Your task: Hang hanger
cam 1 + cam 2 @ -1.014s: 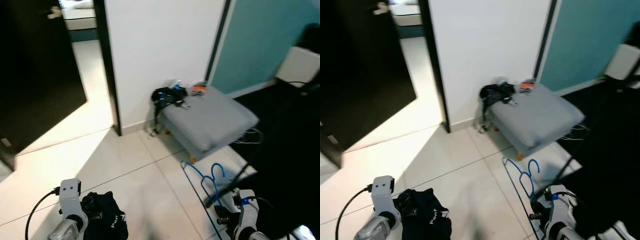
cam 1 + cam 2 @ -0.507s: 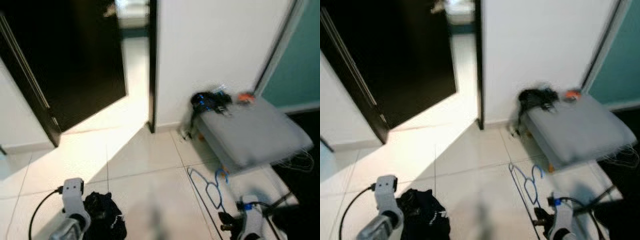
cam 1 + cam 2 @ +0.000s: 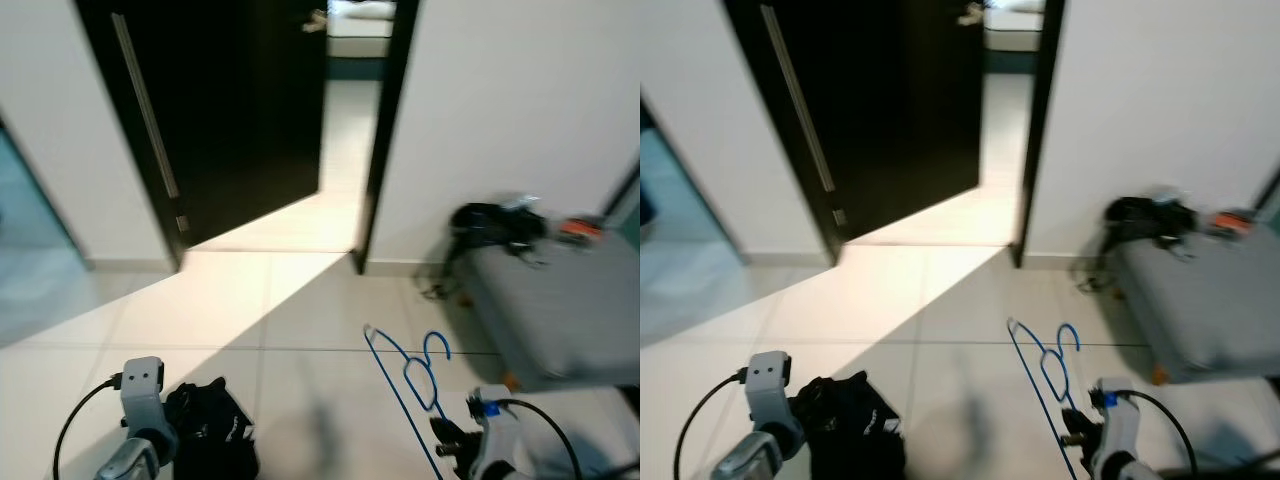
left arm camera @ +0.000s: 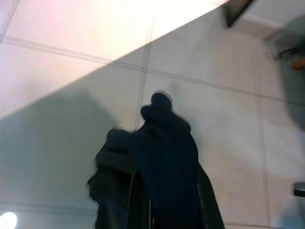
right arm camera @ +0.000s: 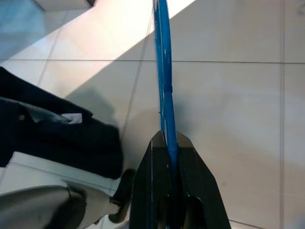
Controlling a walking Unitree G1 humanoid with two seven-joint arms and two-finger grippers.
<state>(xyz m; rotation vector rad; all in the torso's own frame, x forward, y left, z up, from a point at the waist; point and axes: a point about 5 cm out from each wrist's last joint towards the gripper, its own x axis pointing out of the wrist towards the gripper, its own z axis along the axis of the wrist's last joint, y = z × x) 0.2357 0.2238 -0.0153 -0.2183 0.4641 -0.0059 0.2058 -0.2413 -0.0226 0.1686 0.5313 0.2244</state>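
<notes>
The right end effector [image 5: 167, 143] sits low at the robot's right, clenched on a blue hanger [image 3: 412, 366], its two black fingers [image 5: 190, 167] pinching the wire. The hanger juts forward above the tiled floor [image 3: 300, 320], hook end away from the robot. The left end effector [image 4: 164, 157], low at the left, grips a bundled black garment [image 3: 208, 425] between its fingers. Beyond the hanger on the right stands a grey ottoman [image 3: 550, 310] against a white wall [image 3: 500, 120], with a dark tangle of cables [image 3: 495, 222] at its far corner. Farther off, a black door [image 3: 230, 100] stands open onto a bright room.
</notes>
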